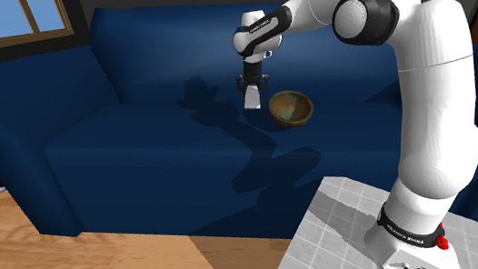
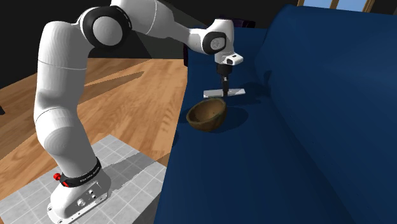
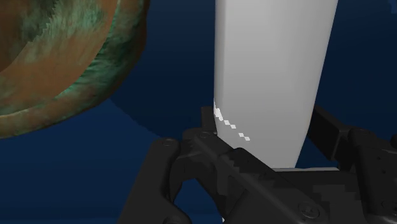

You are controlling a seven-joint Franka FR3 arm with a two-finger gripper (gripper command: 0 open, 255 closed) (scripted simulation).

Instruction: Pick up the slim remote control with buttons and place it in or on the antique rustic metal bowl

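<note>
Where the wooden floor (image 1: pixel 67 257) meets it, a deep-blue sofa (image 1: pixel 139 158) serves as the work surface. Its broad seat cushion runs from an armrest at the shoulder view's left to past the arm at the right. A window (image 1: pixel 24 16) sits in the dark wall above the armrest. The grey tiled stand (image 1: pixel 329 229) is set on the floor against the sofa's front.

The pincer (image 2: pixel 223 84) points down over the seat, its black fingers (image 3: pixel 210 137) drawn in against the two sides of the remote (image 2: pixel 224 93), a plain pale-grey slab with no buttons drawn. The remote is clasped across its width and lies roughly level in the second exterior view, lifted clear of the cushion, with its shadow on the blue below.

The bowl (image 1: pixel 291 108), brown with green patches, rests upright on the seat. It sits just beside and below the remote, towards the shoulder view's right, and the two do not touch.

In the second exterior view the bowl stands close to the seat's front edge. Bare cushion spreads from the pincer towards the armrest, and the backrest rises behind it.
</note>
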